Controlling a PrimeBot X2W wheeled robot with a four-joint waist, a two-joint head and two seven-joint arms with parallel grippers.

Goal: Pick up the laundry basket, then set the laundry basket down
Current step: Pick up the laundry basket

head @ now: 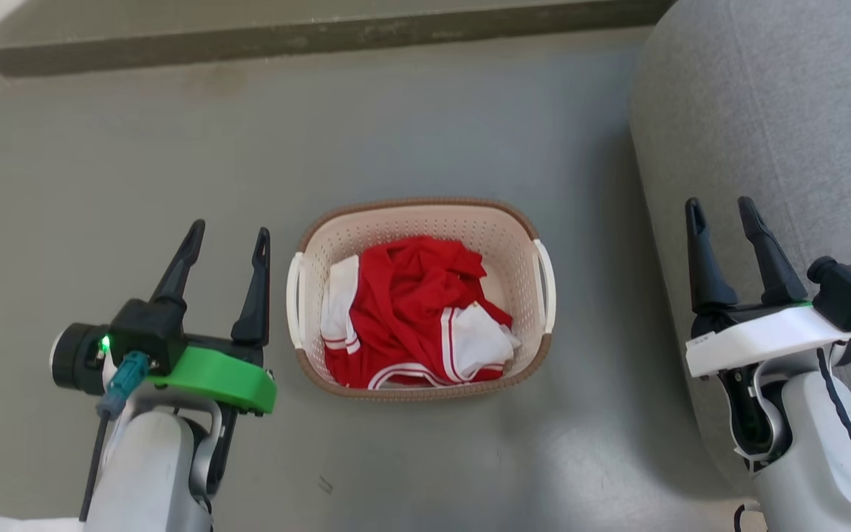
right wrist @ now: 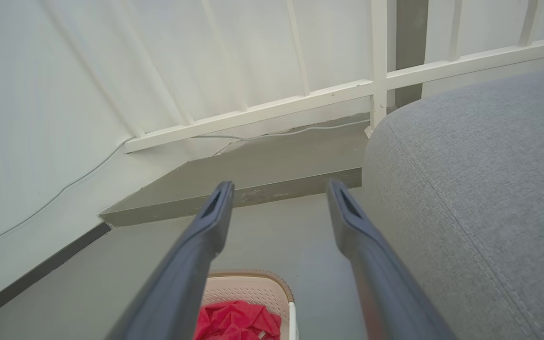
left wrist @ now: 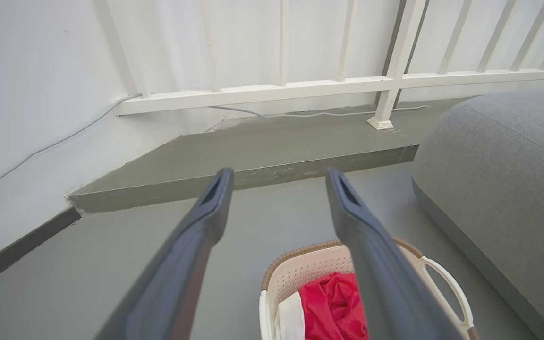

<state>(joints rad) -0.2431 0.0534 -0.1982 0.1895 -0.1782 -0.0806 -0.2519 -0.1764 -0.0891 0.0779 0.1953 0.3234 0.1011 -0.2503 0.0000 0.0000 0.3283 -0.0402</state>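
1. The laundry basket (head: pixel 396 225) sits upright on the grey floor (head: pixel 137 148), right in the middle between the 2 arms, with a white handle on each side.
2. Inside it lies a crumpled heap of red and white clothes (head: pixel 411 303).
3. The left gripper (head: pixel 230 230) hangs near the basket's left handle (head: pixel 292 299), apart from it, fingers spread wide and empty.
4. The right gripper (head: pixel 719 203) is well off to the right, against the grey cushion (head: pixel 765 111), fingers parted with nothing between them.
5. Beyond the basket there is a raised step (head: pixel 285 33), with a white railing (left wrist: pixel 347 85) behind it.
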